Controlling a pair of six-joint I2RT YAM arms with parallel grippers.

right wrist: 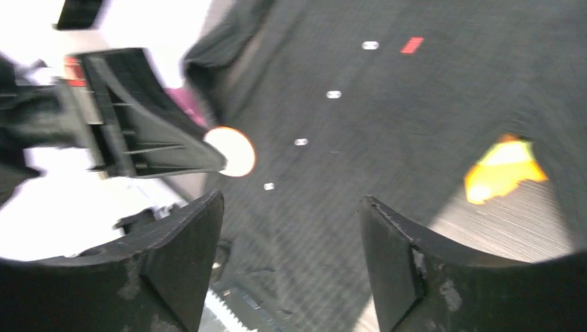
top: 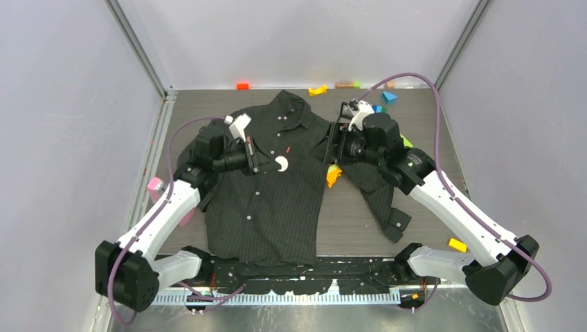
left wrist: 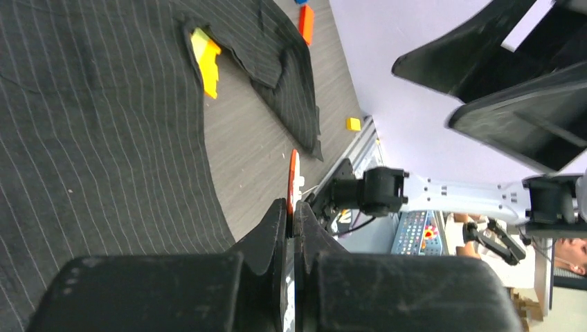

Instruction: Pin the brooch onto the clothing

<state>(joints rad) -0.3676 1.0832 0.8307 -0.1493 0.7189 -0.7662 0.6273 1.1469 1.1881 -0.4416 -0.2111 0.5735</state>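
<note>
Pinching the round white brooch (top: pixel 282 163) at frame centre, the left gripper (left wrist: pixel 291 216) is clamping it over the shirt (top: pixel 277 207); the right gripper (right wrist: pixel 291 200) is hovering wide open, empty.

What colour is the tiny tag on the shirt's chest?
Red. The tag on the shirt shows best in the right wrist view.

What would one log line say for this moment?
left end effector: shut on brooch | brooch: over shirt | right end effector: open, empty | pinned: not yet
</note>
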